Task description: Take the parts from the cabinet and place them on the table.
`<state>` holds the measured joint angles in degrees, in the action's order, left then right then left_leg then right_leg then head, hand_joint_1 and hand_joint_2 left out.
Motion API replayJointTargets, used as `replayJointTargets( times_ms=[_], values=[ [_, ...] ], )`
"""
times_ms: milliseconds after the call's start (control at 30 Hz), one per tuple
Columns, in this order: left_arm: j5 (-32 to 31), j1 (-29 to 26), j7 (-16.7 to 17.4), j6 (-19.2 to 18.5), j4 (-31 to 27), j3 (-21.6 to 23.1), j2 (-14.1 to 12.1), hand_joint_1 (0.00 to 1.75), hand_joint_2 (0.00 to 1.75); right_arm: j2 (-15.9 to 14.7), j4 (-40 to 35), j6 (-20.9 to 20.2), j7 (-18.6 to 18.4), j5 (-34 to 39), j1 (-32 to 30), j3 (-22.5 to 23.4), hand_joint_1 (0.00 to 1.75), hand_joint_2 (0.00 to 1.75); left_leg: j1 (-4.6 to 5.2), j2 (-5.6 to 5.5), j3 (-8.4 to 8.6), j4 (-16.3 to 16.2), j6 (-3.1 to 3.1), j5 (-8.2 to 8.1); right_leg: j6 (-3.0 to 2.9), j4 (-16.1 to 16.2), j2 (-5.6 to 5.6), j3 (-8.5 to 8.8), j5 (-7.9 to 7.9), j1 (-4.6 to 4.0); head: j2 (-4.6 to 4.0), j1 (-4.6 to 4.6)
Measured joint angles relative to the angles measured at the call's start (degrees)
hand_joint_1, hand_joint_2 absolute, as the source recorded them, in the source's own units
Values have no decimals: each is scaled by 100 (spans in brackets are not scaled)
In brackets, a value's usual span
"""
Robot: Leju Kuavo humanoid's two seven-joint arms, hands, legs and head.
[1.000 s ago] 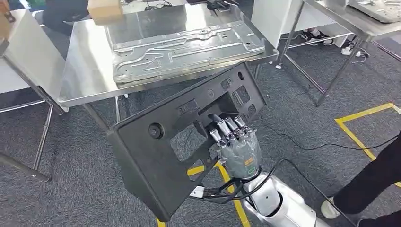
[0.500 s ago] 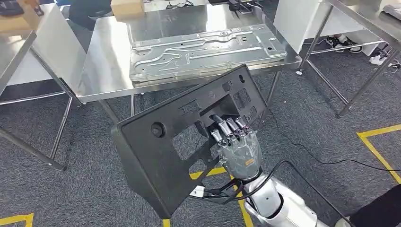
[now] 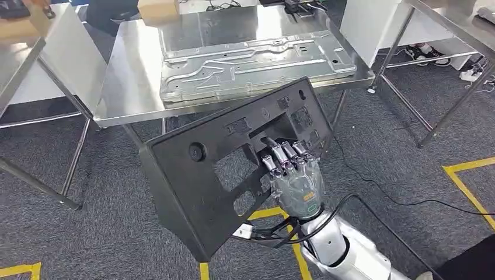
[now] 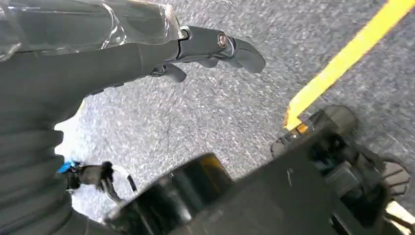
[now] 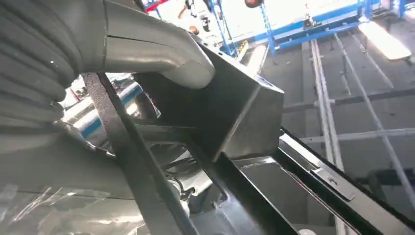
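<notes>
My right hand (image 3: 295, 181) grips a large black plastic panel (image 3: 198, 186) with cut-outs, its fingers hooked through the middle opening. The panel is tilted, and its upper edge is just below the front edge of the steel table (image 3: 131, 87). A pressed grey metal sheet part (image 3: 251, 61) lies flat on that table. In the right wrist view the thumb (image 5: 156, 54) presses on the panel's boxed rib (image 5: 235, 112). My left hand (image 4: 98, 54) hangs over the carpet with straight fingers and holds nothing.
A cardboard box (image 3: 157, 9) sits at the table's far edge. More steel tables stand at the left (image 3: 17, 52) and right (image 3: 455, 23). Yellow tape (image 3: 467, 181) and a black cable (image 3: 397, 198) lie on the carpet. A person's dark leg (image 3: 476, 262) is at the lower right.
The whole picture has shifted, so the camera has moved and the table now sits more centred ahead. The panel in my right hand is slightly higher, nearer the table's edge.
</notes>
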<state>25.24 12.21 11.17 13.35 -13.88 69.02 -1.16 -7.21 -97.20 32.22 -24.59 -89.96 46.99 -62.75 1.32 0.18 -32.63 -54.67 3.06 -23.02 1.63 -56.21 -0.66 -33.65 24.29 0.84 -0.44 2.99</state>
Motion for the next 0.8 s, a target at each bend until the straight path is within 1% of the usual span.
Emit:
replayJointTargets(
  times_ms=[33,67,100,133,167,200,233,267,300,333,367,400,433,500,533,567,600,633,667,700,733,767,800],
  values=[
    [-4,1,0,-2,0,-7,0,0,175,9,0,0,0,0,18,-6,175,175,-45,-21,64,73,12,35,45,-6,-1,19,22,-31,0,0],
    [-7,-11,-7,-9,-2,-7,22,0,175,4,4,0,-18,2,19,-6,175,175,-76,-30,118,123,5,66,68,-119,14,10,83,-5,0,-2],
    [-9,-14,-9,-11,0,-9,20,0,175,9,4,6,-26,0,41,-15,175,175,-94,-23,130,133,49,55,91,-410,35,-132,270,-9,0,-4],
    [-9,-13,-13,-13,0,-9,26,0,175,5,7,15,-26,0,50,-26,175,175,-96,-30,133,129,64,54,108,-847,46,-347,493,-5,0,-4],
    [-9,-17,-15,-17,-2,-9,31,0,175,4,18,13,-35,0,39,-44,175,175,-101,-36,132,129,67,52,132,-1366,45,-613,702,6,0,-4],
    [-9,-24,-17,-20,-2,-11,33,0,175,4,26,15,-37,0,31,-61,175,175,-106,-44,130,126,63,48,160,-1713,45,-802,792,15,0,-4],
    [-9,-28,-15,-20,-2,-13,35,0,175,4,37,15,-42,0,26,-85,175,175,-118,-52,136,124,57,44,185,-1809,45,-876,753,35,0,-4],
    [-9,-28,-17,-20,-2,-13,37,0,175,4,46,17,-52,0,25,-105,175,175,-138,-64,144,118,37,32,214,-1623,44,-812,590,59,0,-4],
    [-9,-28,-15,-20,-2,-13,39,0,175,4,50,20,-52,0,28,-118,175,175,-162,-77,152,97,2,9,248,-1203,44,-616,340,85,0,-4],
    [-9,-28,-15,-20,-2,-13,39,0,175,4,50,20,-52,0,30,-129,175,175,-196,-87,160,53,-46,-24,284,-680,42,-360,89,121,0,-4],
    [-9,-28,-15,-17,0,-15,39,0,175,4,52,22,-52,0,31,-138,175,175,-204,-93,151,-20,-117,-84,342,-160,47,-108,-71,173,0,-4],
    [-9,-19,-15,-15,0,-17,20,0,175,9,57,24,-52,0,41,-146,175,175,-153,-106,94,-89,-170,-147,301,-137,111,-91,0,148,0,-7],
    [-9,-19,-13,-15,0,-17,26,0,175,20,59,28,-57,2,34,-146,175,175,-156,-106,103,-92,-176,-153,196,-149,113,-109,6,147,0,2],
    [-7,-31,-13,-13,0,-20,26,0,175,20,68,31,-59,0,35,-151,175,175,-171,-111,116,-47,-182,-145,114,-155,109,-117,20,118,0,2],
    [-7,-29,-11,-13,0,-22,24,0,175,28,68,33,-59,0,39,-155,175,175,-196,-110,117,-66,-198,-160,73,-153,106,-115,13,141,0,2],
    [-4,-26,-4,-13,0,-26,22,0,175,35,68,33,-57,0,42,-155,175,175,-203,-88,94,-165,-223,-226,44,-144,101,-105,11,133,0,4],
    [7,-26,2,-13,0,-33,22,0,175,46,68,31,-57,0,44,-155,175,175,-203,-69,-51,-468,-250,-400,28,-144,98,-103,11,132,0,2],
    [28,-21,0,-13,0,-44,22,0,175,48,68,33,-52,0,47,-155,175,175,-205,-66,-283,-945,-268,-620,13,-144,95,-103,19,126,0,4],
    [48,-3,0,-13,0,-52,22,0,175,48,68,31,-50,0,44,-157,175,175,-203,-65,-525,-1434,-274,-815,2,-144,83,-100,27,116,0,2],
    [57,27,0,-13,0,-61,22,0,175,48,74,33,-48,0,40,-166,175,175,-199,-65,-733,-1835,-264,-932,-9,-144,71,-98,34,101,0,4],
    [57,43,0,-13,0,-68,24,0,175,48,83,33,-46,0,40,-170,175,175,-196,-65,-839,-2014,-246,-928,-21,-144,68,-93,43,83,0,2],
    [57,42,2,-13,0,-79,26,0,175,48,92,33,-44,0,40,-179,175,175,-185,-64,-791,-1884,-202,-796,-32,-144,69,-76,51,63,0,2],
    [52,36,2,-13,0,-83,28,0,175,50,92,33,-26,0,40,-184,175,175,-154,-65,-624,-1501,-140,-570,-41,-144,76,-57,57,37,0,2]
  ],
)
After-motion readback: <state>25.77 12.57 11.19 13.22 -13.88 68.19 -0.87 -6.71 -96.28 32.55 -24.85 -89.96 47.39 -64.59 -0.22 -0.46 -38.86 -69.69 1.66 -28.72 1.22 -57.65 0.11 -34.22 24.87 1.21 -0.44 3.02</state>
